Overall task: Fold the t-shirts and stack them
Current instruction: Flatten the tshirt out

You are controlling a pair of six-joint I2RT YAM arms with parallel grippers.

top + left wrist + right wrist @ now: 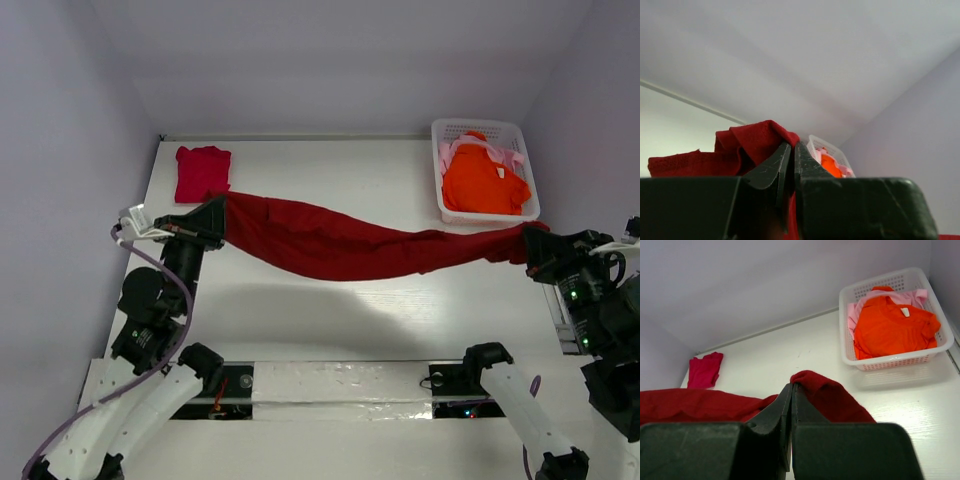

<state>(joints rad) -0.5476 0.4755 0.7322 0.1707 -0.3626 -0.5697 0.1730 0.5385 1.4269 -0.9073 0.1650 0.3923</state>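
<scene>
Top external view: the dark red t-shirt point(340, 243) hangs as a long twisted band across the table point(330, 320), from nine o'clock to three o'clock. The left gripper point(215, 222) is clenched on one end and the right gripper point(530, 243) is clenched on the other. Both wrist views show the jaws pinched together with red cloth bunched over the tips. The middle of the band hangs clear of the table, with its shadow falling well apart from it.

A crimson-pink t-shirt point(202, 172) lies folded at ten o'clock. At two o'clock the white basket point(440, 170) holds the orange t-shirt point(485, 182) over the pale pink t-shirt point(450, 152).

The step in hand looks like spreading this shirt flat before folding. To do it well, both arms should hold even tension and lower together, laying the cloth down towards six o'clock so the twist rolls out. Each end looks gathered into a single pinch, so re-gripping at the corners will likely be needed.
</scene>
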